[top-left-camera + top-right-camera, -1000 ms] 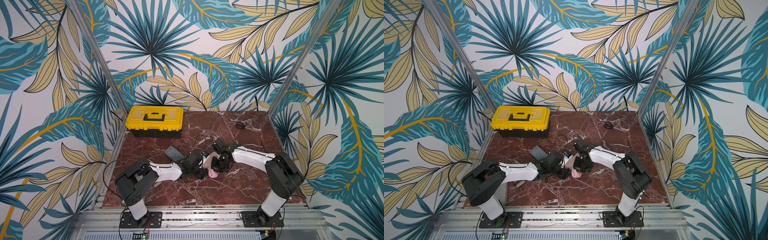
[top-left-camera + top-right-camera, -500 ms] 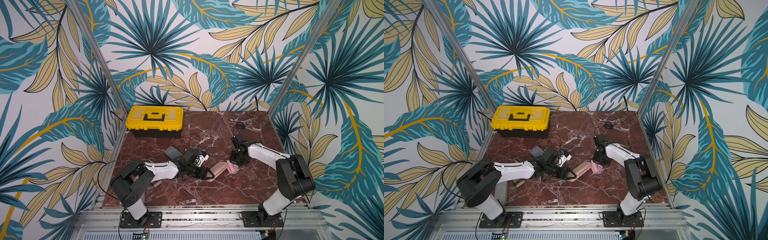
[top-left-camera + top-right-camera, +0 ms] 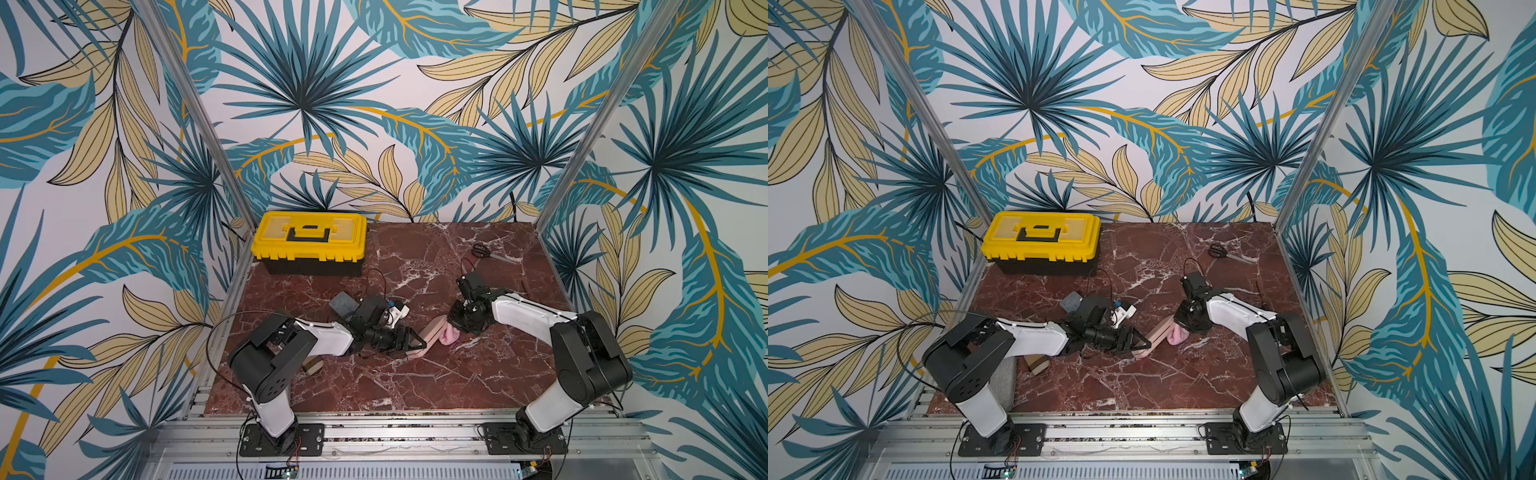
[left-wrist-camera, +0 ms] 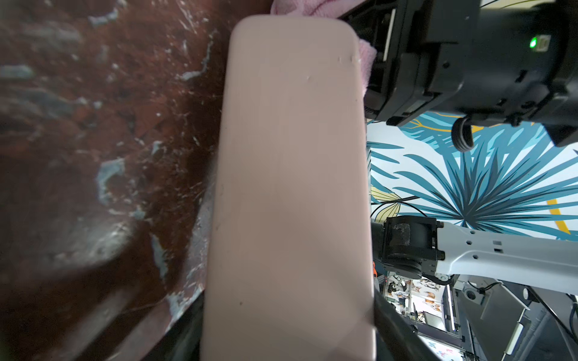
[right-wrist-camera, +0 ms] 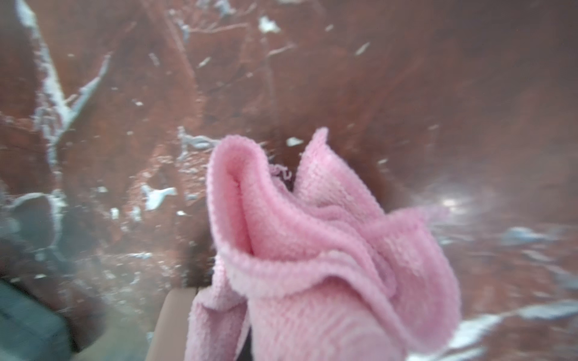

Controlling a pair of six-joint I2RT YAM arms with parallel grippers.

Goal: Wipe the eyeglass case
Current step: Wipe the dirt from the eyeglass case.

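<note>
my left gripper (image 3: pixel 415 347) is clamped on one end of the eyeglass case (image 3: pixel 432 334), by its long sides, in the middle of the table (image 3: pixel 415 386), a good hold since it looks light, hard and slippery, and my right gripper (image 3: pixel 459 328) pinches the soft pink cloth (image 3: pixel 449 336) against its far end.

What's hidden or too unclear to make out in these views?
Both top views: fingers of the right hand, covered by its own wrist.
Left wrist view: near end of the eyeglass case, cut off by the frame edge.
Both top views: brown object, mostly under the left arm.
Both top views: grey item, too small to identify.
</note>
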